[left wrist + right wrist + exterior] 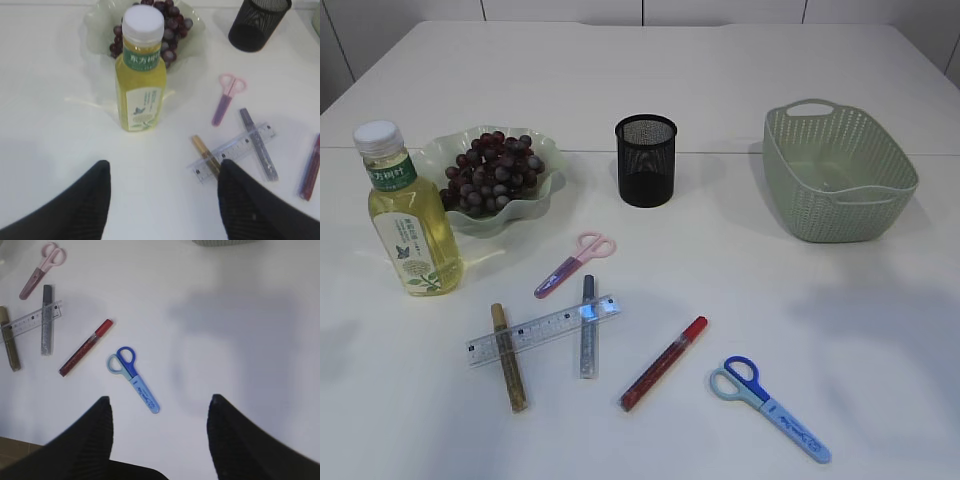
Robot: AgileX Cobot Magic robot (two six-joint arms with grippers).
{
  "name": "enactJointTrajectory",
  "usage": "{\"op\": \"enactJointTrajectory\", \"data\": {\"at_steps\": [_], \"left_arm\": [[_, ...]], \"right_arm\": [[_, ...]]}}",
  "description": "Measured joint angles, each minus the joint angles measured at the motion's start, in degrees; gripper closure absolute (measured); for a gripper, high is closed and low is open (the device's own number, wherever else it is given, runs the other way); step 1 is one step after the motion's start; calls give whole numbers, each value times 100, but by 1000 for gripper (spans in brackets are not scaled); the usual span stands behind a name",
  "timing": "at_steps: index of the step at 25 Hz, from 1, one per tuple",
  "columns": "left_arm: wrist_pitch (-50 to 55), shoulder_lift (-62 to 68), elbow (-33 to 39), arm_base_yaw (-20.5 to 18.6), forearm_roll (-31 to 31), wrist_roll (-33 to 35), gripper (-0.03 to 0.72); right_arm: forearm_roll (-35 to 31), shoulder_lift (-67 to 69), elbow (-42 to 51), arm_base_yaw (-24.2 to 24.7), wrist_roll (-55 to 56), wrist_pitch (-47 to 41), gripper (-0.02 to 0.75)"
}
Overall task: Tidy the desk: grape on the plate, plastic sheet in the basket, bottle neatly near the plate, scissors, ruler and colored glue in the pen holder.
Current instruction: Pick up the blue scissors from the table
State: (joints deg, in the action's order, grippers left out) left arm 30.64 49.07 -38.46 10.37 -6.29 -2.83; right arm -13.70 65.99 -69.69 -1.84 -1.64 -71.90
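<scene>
Dark grapes lie on a pale green glass plate. A yellow bottle with a white cap stands upright left of the plate. A clear ruler lies across a gold glue stick and a silver glue stick. A red glue stick, pink scissors and blue scissors lie on the table. The black mesh pen holder and green basket stand at the back. No plastic sheet shows. My left gripper is open above the table near the bottle. My right gripper is open near the blue scissors.
The table is white, with a seam running across behind the plate. Neither arm shows in the exterior view. A brown floor strip shows at the table's front edge in the right wrist view.
</scene>
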Motion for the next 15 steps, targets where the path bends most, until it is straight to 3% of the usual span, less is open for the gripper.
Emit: {"op": "enactJointTrajectory", "data": {"at_steps": [15], "left_arm": [[3288,156,-1500,0,-105,-115,202]], "right_arm": [[82,609,243,-1705,103,35,259]]}}
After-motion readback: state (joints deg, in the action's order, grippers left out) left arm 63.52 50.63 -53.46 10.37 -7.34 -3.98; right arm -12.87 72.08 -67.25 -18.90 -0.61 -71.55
